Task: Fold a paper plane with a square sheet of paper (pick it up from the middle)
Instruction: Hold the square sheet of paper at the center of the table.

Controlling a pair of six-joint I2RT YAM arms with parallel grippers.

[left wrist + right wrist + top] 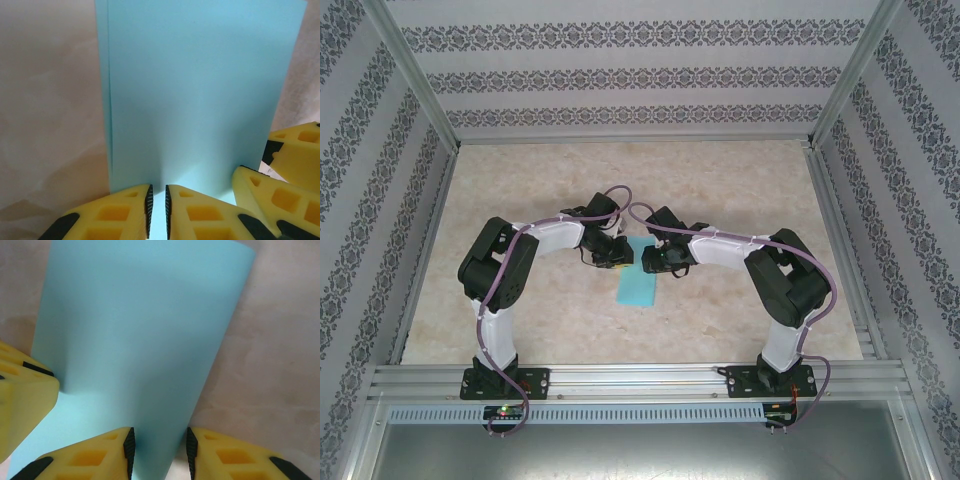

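Note:
The light turquoise-blue sheet of paper [638, 286] lies on the table between the two arms, doubled over lengthwise, with two layers showing along its left edge [200, 90]. My left gripper [617, 252] is near the middle of its left side, the jaws [157, 194] drawn to a narrow slit with blue paper showing in the gap; the pads are not touching. My right gripper [655, 262] stands beside it, open [160, 437], with the paper's [140, 330] rounded fold running between its fingers. No paper plane shape shows.
The marble-patterned tabletop [740, 190] spreads all round the paper. Aluminium frame rails [620, 378] run along the near edge and both sides, with patterned walls behind. The two grippers stand almost touching, the right gripper's fingers [280, 197] close to the left one's.

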